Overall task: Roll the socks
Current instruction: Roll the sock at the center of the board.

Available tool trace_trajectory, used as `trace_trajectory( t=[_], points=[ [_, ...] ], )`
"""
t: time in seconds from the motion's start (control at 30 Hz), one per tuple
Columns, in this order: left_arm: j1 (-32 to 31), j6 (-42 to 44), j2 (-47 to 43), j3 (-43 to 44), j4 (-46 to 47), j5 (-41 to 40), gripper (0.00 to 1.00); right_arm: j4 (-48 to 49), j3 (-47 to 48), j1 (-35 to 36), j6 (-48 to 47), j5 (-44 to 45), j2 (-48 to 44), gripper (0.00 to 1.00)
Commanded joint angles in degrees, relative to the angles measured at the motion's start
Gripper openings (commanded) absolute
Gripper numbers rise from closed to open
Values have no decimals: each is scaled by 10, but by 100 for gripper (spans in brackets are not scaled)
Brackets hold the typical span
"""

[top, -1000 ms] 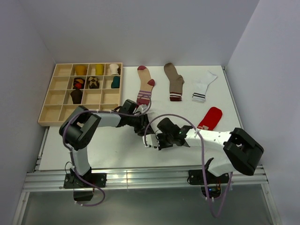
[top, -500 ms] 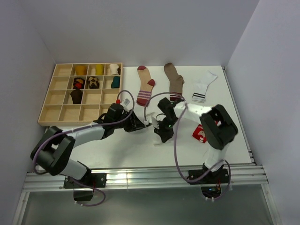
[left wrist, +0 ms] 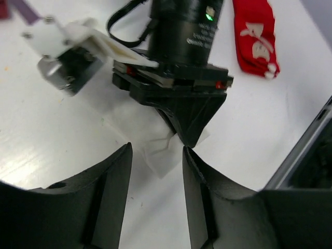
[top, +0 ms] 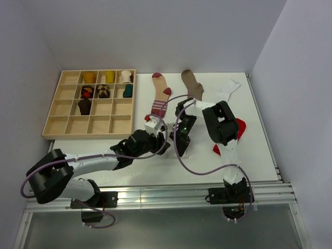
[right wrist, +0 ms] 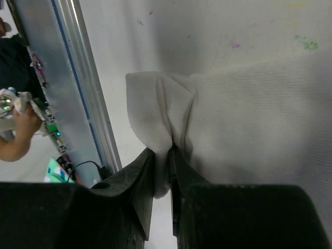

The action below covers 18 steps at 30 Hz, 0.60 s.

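White sock (right wrist: 244,114) is lying on the table (top: 254,161) near the middle, and the right gripper (right wrist: 162,155) is pinching a raised fold at its end, the jaws pressing almost together with only the bunched fabric between them. The rest of the sock is spreading flat to one side of the fingers in the right wrist view. The left gripper (left wrist: 155,150) is facing the right one from the left, just beside it, with its jaws standing moderately wide and holding nothing. The loose corner of the sock is showing in the gap between its fingertips, though whether they are touching the fabric cannot be told. A red sock (left wrist: 254,36) with white marks is lying to the right of both grippers, partly hidden by the right arm in the top view. Farther back, a striped sock (top: 161,98), a brown sock (top: 193,88) and a second white sock (top: 228,88) are lying in a row along the far side, apart from the grippers. A wooden tray (top: 85,136) is sitting at the far left, well apart, with rolled socks in several far compartments. Bare table is opening to the near left of the grippers and to the near right. The rail (right wrist: 78,78) along the near edge is running close beside the pinched fold in the right wrist view.
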Motion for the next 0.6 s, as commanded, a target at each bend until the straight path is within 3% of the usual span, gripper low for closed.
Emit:
trace_trajectory(
  t=[0.0,0.2,0.57],
  points=[
    [-21,121,39,0,70,-9,49,-52,19,-10,-25,-3,21,22],
    [-39,168,133,64,48,65,52,-59,31,-19,-22,0,35,22],
    [-52,160,219,113,47,92,49,-65,45,-36,-20,-7,50,22]
  ],
)
